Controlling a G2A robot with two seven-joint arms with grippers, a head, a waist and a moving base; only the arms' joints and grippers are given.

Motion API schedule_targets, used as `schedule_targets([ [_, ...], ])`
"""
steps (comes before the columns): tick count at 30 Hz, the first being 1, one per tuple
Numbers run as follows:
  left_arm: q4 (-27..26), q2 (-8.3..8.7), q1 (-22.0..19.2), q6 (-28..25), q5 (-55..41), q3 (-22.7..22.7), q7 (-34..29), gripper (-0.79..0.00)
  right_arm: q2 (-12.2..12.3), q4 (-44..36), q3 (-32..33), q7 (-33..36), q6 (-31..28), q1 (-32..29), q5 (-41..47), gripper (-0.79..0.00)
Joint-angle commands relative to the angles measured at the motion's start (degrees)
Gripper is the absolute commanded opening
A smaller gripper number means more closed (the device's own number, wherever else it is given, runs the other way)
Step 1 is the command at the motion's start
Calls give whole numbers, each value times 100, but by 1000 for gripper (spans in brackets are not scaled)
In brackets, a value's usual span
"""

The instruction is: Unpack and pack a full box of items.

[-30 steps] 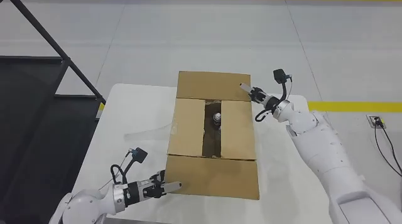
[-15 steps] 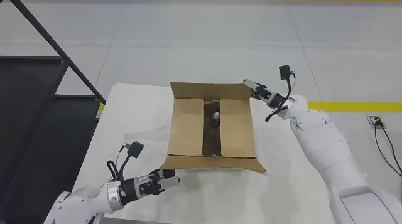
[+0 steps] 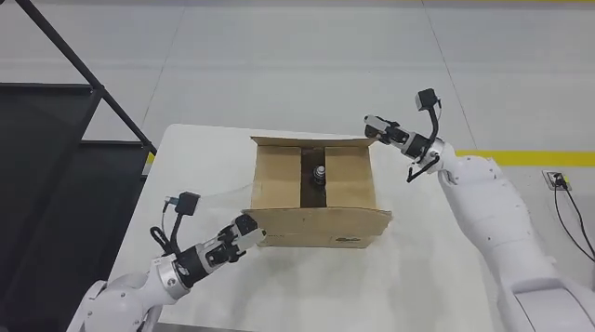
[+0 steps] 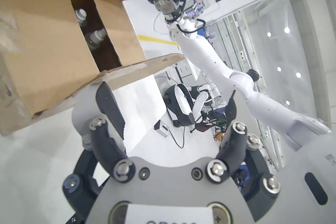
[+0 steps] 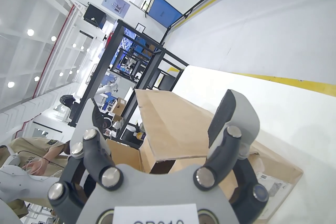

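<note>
The box (image 3: 279,183) is mostly shut by two flat inner flaps (image 3: 349,179). Only a thin gap (image 3: 310,194) between them leads inside, and a bottle top (image 3: 319,175) pokes up in it. The near flap (image 3: 321,224) and far flap (image 3: 311,141) stand up like walls. The desk (image 3: 195,174) has wide room on the left side of the box.

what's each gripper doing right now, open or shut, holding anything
left gripper: open, holding nothing, at the near flap of the cardboard box.
right gripper: open, holding nothing, straddling the far flap.
</note>
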Motion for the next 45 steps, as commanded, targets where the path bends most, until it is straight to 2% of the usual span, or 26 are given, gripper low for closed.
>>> schedule_targets([
  [1,-24,-19,-53,136,170,103,341,0,24,-101,0,158,174,0,-19,0],
  [12,-11,-151,-474,1028,1397,873,1813,0,147,-827,-10,891,1276,-96,-94,0],
  [16,149,-220,-713,1455,1881,1234,2290,0,175,-1062,-44,1296,1692,-165,-49,0],
  [27,728,-470,-1243,2685,2642,2068,3607,0,200,-1442,-137,1549,2439,-385,23,0],
  [35,953,-611,-1444,2943,2714,2317,4010,0,186,-1573,-213,1862,2599,-497,254,0],
  [45,1066,-731,-1534,3004,2577,2308,4245,0,163,-1591,-314,2216,2514,-589,499,0],
])
